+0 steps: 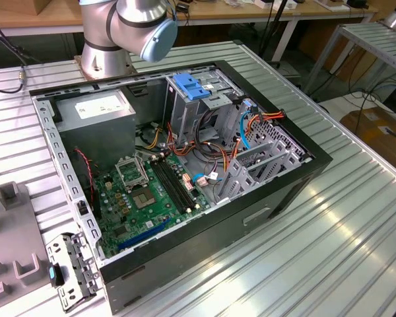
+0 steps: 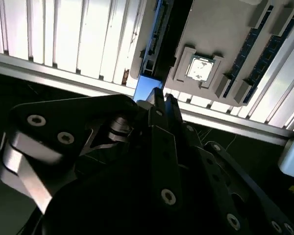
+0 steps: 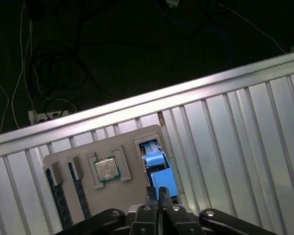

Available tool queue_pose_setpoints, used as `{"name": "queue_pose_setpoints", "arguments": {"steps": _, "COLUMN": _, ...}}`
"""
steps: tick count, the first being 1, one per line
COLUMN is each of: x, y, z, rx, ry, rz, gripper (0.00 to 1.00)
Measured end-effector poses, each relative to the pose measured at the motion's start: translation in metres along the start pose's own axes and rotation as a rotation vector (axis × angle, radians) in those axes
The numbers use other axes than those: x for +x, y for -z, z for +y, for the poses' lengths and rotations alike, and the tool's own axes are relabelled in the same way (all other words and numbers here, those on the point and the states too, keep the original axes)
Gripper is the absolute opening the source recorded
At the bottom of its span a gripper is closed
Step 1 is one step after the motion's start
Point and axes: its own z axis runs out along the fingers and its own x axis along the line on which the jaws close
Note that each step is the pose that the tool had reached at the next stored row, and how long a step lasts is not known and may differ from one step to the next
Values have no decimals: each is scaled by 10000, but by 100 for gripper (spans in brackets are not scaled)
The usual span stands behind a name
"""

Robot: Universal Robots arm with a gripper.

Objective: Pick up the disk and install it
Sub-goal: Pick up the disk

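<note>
First wrist view: gripper fingers pinched together just over disk, upright in tray slot; pickup, install both pending.

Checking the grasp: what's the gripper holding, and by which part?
Nothing; the gripper looks shut and empty, with the disk standing apart in the grey tray.
</note>
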Motion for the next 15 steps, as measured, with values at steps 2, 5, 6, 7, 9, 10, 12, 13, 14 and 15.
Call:
{"name": "queue_pose_setpoints", "arguments": {"steps": 2, "x": 0, "y": -8, "z": 0, "rx": -3, "ry": 360, "rz": -2, "gripper": 25}}
{"name": "queue_pose_setpoints", "arguments": {"steps": 5, "x": 1, "y": -28, "z": 0, "rx": -6, "ry": 1048, "rz": -7, "gripper": 43}}
{"name": "queue_pose_setpoints", "arguments": {"steps": 6, "x": 1, "y": -37, "z": 0, "rx": -7, "ry": 1256, "rz": -9, "gripper": 49}}
{"name": "queue_pose_setpoints", "arguments": {"steps": 7, "x": 1, "y": -56, "z": 1, "rx": -10, "ry": 1403, "rz": -9, "gripper": 49}}
{"name": "queue_pose_setpoints", "arguments": {"steps": 9, "x": 1, "y": -91, "z": 1, "rx": -10, "ry": 1429, "rz": -11, "gripper": 55}}
{"name": "queue_pose_setpoints", "arguments": {"steps": 10, "x": 1, "y": -109, "z": 1, "rx": -10, "ry": 1429, "rz": -12, "gripper": 55}}
{"name": "queue_pose_setpoints", "arguments": {"steps": 12, "x": 1, "y": -127, "z": 1, "rx": -11, "ry": 1430, "rz": -12, "gripper": 55}}
{"name": "queue_pose_setpoints", "arguments": {"steps": 13, "x": 1, "y": -127, "z": 1, "rx": -12, "ry": 1429, "rz": -11, "gripper": 55}}
{"name": "queue_pose_setpoints", "arguments": {"steps": 14, "x": 1, "y": -128, "z": 1, "rx": -13, "ry": 1430, "rz": -11, "gripper": 55}}
{"name": "queue_pose_setpoints", "arguments": {"steps": 15, "x": 1, "y": -130, "z": 1, "rx": -11, "ry": 1430, "rz": -12, "gripper": 55}}
